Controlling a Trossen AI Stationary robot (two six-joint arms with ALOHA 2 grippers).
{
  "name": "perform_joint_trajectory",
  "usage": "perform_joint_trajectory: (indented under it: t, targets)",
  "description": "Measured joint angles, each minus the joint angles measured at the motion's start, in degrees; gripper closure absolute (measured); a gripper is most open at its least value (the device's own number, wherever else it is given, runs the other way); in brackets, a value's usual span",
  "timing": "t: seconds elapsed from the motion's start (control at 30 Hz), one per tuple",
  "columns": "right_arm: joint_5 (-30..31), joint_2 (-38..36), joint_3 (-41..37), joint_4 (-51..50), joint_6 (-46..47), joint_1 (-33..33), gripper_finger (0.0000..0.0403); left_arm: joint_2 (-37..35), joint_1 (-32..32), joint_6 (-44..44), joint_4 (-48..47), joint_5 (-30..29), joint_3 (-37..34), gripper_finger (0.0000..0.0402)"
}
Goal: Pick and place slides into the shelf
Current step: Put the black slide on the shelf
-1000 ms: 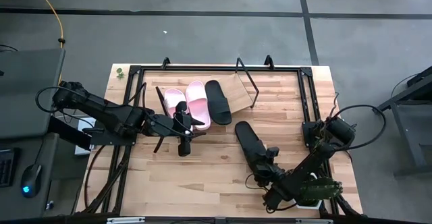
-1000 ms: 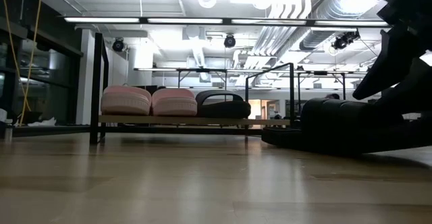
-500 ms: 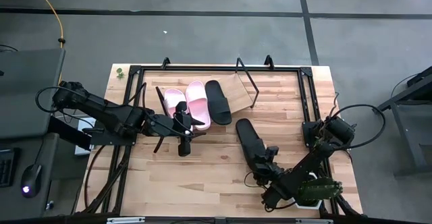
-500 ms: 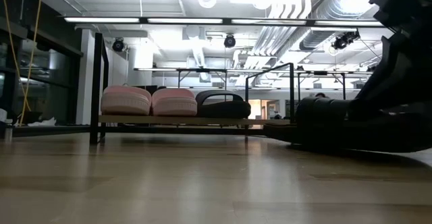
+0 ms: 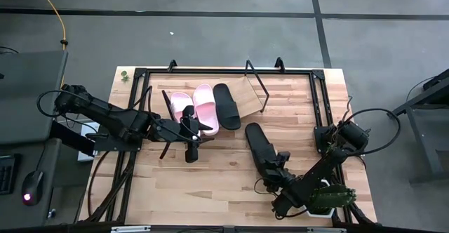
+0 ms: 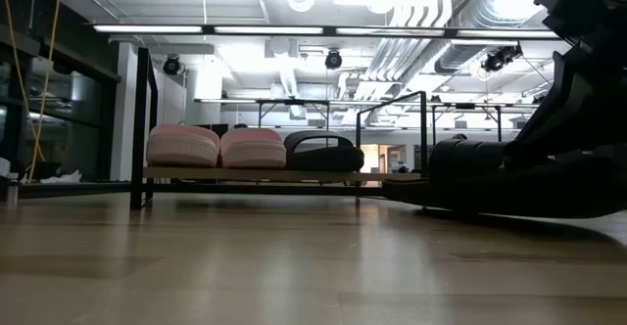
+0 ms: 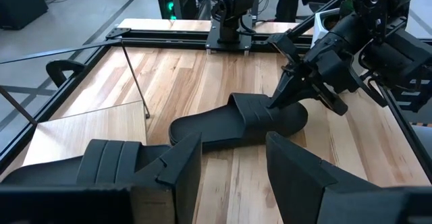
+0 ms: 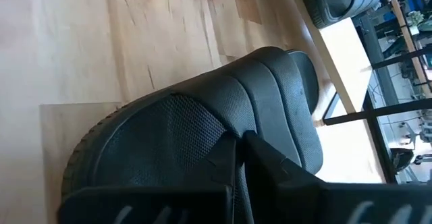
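Slides: three already sit on the shelf (image 5: 247, 91), while the last black slide (image 5: 261, 149) lies on the table (image 5: 210, 184), its strap pinched by the right hand (image 5: 282, 168); left hand (image 5: 191, 135) waits spread.

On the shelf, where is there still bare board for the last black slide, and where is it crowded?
The shelf is bare at its right end, between the shelved black slide and the wire frame. Its left part is packed: two pink slides sit side by side against that black one. The right tool is shut on the loose black slide, on the table below that gap.
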Motion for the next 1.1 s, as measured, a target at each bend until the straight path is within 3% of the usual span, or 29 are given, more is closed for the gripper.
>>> perform_joint_trajectory:
  t: [0.3, 0.83, 1.1]
  targets:
    - [0.86, 0.0, 0.23, -2.89, 0.22, -0.13, 0.0402, 0.02, 0.0, -0.01, 0.0, 0.0, 0.0, 0.0252]
    - [5.76, 0.0, 10.45, -19.95, 0.59, -0.24, 0.0403, 0.02, 0.02, -0.01, -0.48, 0.02, 0.0, 0.0252]
    - [7.36, 0.0, 10.54, -31.77, 8.46, -0.83, 0.0403, 0.02, 0.0, 0.01, -0.48, 2.14, 0.0, 0.0252]
